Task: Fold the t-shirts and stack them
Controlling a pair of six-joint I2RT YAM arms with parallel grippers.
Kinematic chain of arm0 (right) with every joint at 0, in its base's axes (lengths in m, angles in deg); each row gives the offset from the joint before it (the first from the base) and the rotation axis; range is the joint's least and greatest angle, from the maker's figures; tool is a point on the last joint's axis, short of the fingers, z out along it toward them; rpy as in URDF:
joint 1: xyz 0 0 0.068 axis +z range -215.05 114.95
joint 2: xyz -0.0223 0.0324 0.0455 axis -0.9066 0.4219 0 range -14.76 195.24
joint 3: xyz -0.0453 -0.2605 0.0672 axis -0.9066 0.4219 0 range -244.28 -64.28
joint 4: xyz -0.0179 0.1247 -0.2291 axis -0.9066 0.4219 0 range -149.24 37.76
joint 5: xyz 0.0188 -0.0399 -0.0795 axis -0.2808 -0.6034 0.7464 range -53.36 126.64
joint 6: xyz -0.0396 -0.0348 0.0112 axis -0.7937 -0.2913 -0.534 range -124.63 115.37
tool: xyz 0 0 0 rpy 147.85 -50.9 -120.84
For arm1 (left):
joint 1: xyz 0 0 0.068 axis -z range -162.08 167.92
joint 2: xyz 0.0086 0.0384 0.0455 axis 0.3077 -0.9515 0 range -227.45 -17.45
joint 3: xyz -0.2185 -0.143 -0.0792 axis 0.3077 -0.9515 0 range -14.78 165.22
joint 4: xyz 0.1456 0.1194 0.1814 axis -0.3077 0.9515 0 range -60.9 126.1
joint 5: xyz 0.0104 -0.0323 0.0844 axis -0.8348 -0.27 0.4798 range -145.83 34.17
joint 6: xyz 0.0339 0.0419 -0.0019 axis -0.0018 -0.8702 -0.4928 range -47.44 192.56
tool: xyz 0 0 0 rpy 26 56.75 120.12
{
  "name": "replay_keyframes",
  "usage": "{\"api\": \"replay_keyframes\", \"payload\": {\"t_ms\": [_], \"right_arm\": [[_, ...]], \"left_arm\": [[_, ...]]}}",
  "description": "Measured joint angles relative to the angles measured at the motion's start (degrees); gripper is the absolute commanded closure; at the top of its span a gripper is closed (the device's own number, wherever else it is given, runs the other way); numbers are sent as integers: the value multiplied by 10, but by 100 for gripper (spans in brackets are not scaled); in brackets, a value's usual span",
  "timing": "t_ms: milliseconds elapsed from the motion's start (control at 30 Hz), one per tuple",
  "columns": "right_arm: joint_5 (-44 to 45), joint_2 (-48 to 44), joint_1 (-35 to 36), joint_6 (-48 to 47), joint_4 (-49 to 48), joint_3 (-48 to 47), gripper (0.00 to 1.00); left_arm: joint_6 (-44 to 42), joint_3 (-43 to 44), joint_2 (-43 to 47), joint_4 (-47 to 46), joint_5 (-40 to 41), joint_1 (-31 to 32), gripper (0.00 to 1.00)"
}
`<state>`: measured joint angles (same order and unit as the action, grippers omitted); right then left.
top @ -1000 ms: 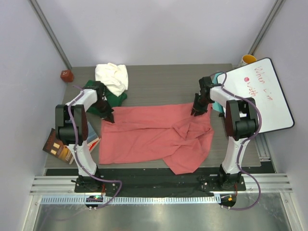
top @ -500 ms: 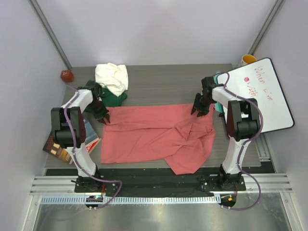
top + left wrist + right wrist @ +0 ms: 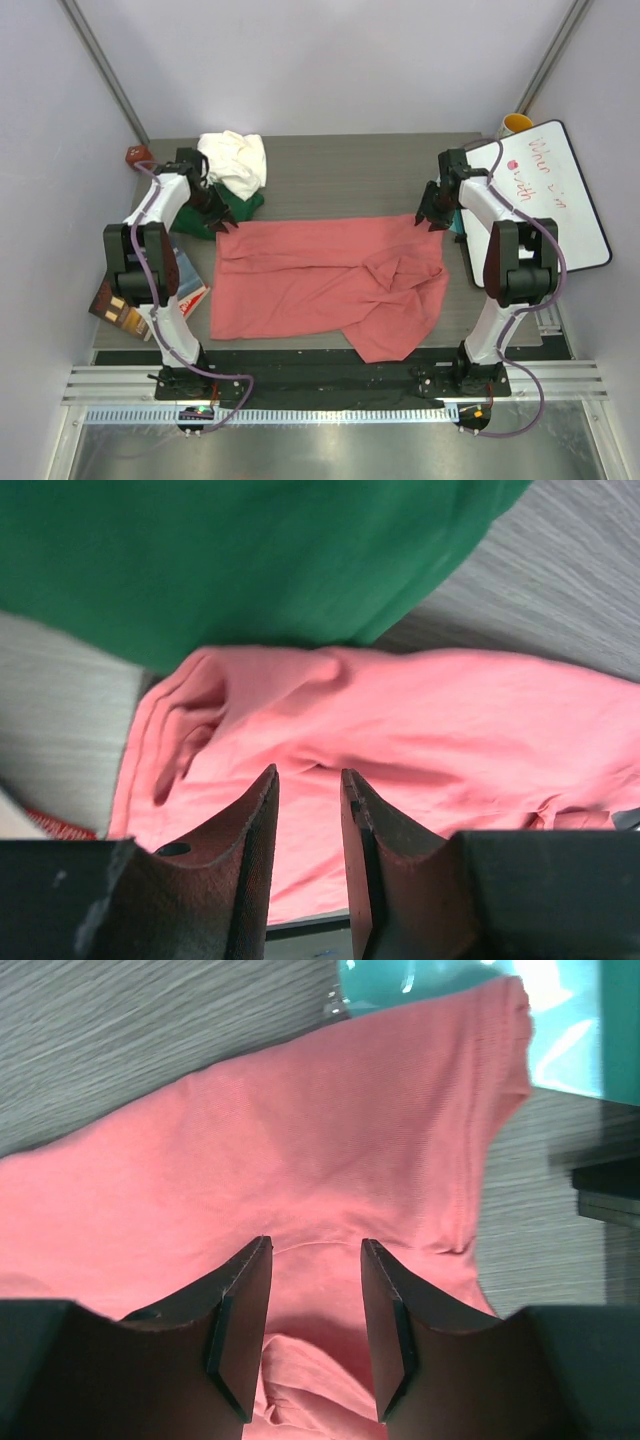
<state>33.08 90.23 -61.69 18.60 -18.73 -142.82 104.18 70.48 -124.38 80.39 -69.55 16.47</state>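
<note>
The salmon-pink t-shirt (image 3: 320, 280) lies spread on the surface (image 3: 340, 165), bunched at its near right. The left end effector (image 3: 220, 222) and right end effector (image 3: 430, 220) hover over its far corners, both parted, gripping nothing. The left corner lies against the dark green t-shirt (image 3: 238, 208) (the cream-white t-shirt (image 3: 232, 160) heaped at its far side), so a pinch there could drag green cloth along; folding over the bunch would leave a lump

3 soft cloth tees: salmon-pink tee (image 3: 320, 280), dark green tee (image 3: 243, 205), cream-white tee (image 3: 235, 160). Near left: 2 glossy books (image 3: 120, 306). Far right: 1 whiteboard (image 3: 545, 200).

Grey table (image 3: 340, 165) under salmon-pink t-shirt (image 3: 310, 280)
</note>
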Motion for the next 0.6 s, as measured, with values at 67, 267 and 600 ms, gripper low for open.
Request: {"api": "replay_keyframes", "payload": {"t_ms": [67,267,600], "right_arm": [[9,2,-3,0,1,0,54],[42,46,-8,-2,2,-15,71],[52,117,-9,-6,20,-64,93]], "left_arm": [[0,6,-13,-6,-5,6,74],[10,9,-65,-16,-11,49,100],[49,85,-171,12,-17,66,100]]}}
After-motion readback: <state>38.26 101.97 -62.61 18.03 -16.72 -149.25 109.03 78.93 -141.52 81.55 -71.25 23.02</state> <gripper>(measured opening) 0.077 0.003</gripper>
